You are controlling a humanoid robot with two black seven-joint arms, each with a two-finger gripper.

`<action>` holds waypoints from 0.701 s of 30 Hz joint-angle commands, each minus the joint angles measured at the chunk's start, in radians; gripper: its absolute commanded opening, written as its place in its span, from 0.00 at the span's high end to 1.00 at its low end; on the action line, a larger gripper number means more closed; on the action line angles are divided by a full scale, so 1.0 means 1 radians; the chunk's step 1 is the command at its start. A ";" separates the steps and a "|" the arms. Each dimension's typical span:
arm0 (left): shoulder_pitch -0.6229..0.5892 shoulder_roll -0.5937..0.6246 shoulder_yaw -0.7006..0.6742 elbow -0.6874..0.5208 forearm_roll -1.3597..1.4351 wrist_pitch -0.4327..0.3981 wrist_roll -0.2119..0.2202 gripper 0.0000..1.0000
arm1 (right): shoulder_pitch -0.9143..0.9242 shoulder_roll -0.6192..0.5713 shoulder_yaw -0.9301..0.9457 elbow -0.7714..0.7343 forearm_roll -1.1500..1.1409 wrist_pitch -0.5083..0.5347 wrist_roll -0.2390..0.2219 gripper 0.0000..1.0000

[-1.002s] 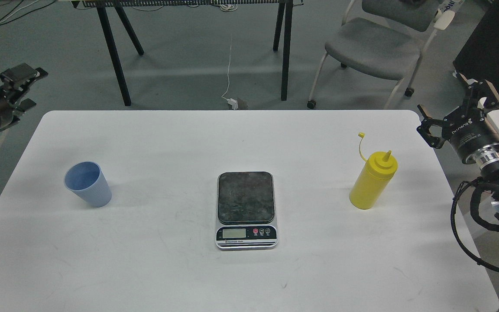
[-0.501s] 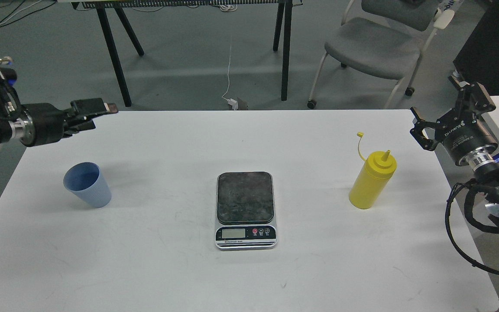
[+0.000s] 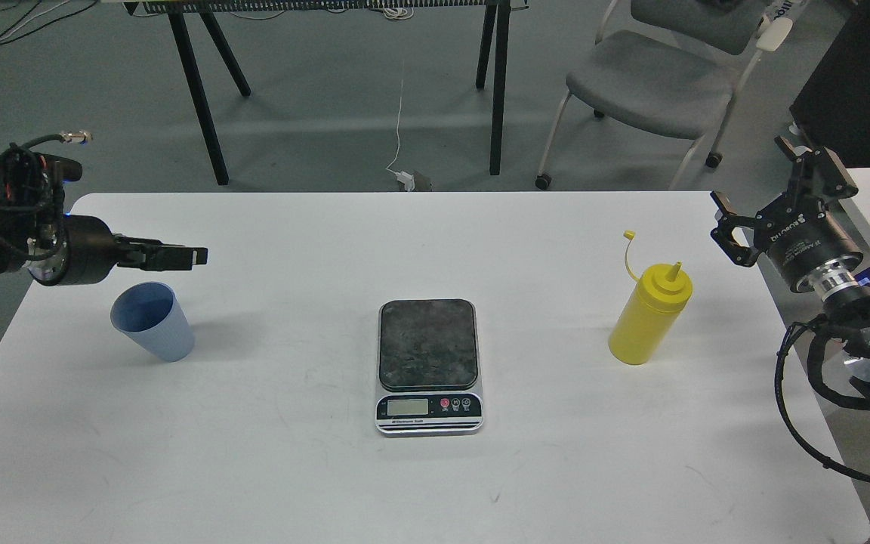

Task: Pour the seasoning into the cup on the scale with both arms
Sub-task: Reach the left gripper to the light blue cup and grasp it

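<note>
The light blue cup (image 3: pixel 152 322) stands on the white table (image 3: pixel 314 483) at the left. The scale (image 3: pixel 428 365) sits in the middle with its dark platform bare. The yellow seasoning bottle (image 3: pixel 649 316) stands upright at the right, its tethered cap hanging open beside the nozzle. My left gripper (image 3: pixel 192 257) points right, just above and behind the cup, touching nothing; it is seen edge-on, so its fingers cannot be told apart. My right gripper (image 3: pixel 769 190) is open and empty, up and to the right of the bottle, over the table's right edge.
A grey chair (image 3: pixel 654 79) and black table legs (image 3: pixel 205 98) stand on the floor behind the table. A black box (image 3: pixel 865 83) sits at the far right. My right arm's cables (image 3: pixel 797 423) hang off the table's right side.
My left arm has swung in from the left edge and come down to just above the cup. My right gripper has shifted slightly left toward the bottle. The cup, scale and bottle have not moved.
</note>
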 commanded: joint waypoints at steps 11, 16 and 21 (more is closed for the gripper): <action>0.139 0.058 0.000 0.076 0.041 0.110 0.000 0.01 | 0.001 0.002 0.000 0.001 0.000 0.000 0.000 0.00; 0.147 0.048 0.000 0.079 0.039 0.122 0.000 0.06 | 0.001 0.004 0.000 -0.001 0.000 0.000 0.000 0.00; 0.148 0.038 0.000 0.093 0.039 0.141 0.000 0.16 | 0.003 0.011 0.000 -0.001 0.000 0.000 0.000 0.00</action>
